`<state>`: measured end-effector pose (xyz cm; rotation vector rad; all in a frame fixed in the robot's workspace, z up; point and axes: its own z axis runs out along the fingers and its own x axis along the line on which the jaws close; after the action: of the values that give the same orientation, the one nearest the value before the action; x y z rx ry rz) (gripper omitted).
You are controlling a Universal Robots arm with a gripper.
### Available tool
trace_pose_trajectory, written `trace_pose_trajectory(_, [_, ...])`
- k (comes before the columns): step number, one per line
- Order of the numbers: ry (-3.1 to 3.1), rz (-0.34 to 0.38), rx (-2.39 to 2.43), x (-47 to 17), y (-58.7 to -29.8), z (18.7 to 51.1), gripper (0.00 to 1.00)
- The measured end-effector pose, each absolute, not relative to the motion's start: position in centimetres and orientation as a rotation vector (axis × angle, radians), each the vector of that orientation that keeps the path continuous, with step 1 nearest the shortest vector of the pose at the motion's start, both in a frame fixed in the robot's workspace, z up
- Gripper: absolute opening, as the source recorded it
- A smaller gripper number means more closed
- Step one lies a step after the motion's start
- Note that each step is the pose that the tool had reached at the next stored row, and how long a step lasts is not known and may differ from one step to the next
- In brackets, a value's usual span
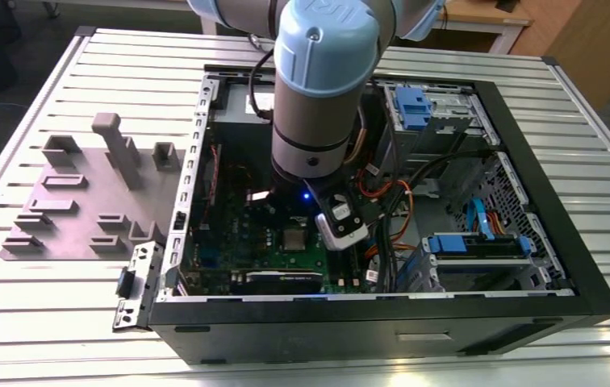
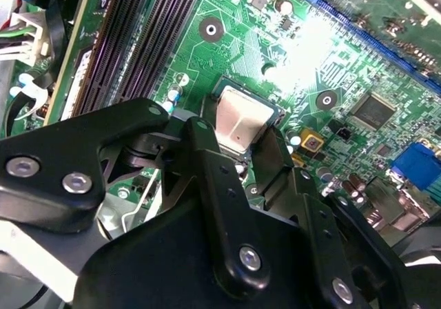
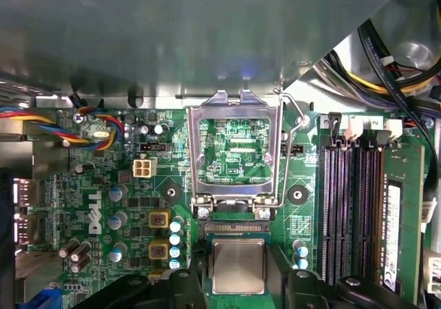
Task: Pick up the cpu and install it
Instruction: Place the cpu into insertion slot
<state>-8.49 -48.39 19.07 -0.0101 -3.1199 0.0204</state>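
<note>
Inside the computer case (image 1: 547, 173), over the motherboard (image 3: 89, 205) | your gripper (image 3: 238, 288) straddles the cpu (image 3: 238, 264) | cpu is held flat above its socket, just beside the swung-open bracket frame (image 3: 236, 98) | the gripper pinches it.

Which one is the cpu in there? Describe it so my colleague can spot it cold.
Inside the open computer case on the slatted table lies a green motherboard, and near its middle a silver bracket frame is hinged open. The cpu sits right beside that frame's hinge: a small, flat square with a plain silver-grey top, solid where the frame is hollow.
</note>
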Motion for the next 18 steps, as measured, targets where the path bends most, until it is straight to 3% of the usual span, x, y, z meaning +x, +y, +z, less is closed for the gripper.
trace_pose_trajectory(7, [-3.121,0.017,-0.010,-8.47,-48.36,19.00,0.47])
trace_pose_trajectory(9, [-3.121,0.014,-0.010,-8.48,-48.36,19.00,0.55])
trace_pose_trajectory(18, [-3.120,0.009,-0.010,-8.49,-48.37,19.43,0.55])
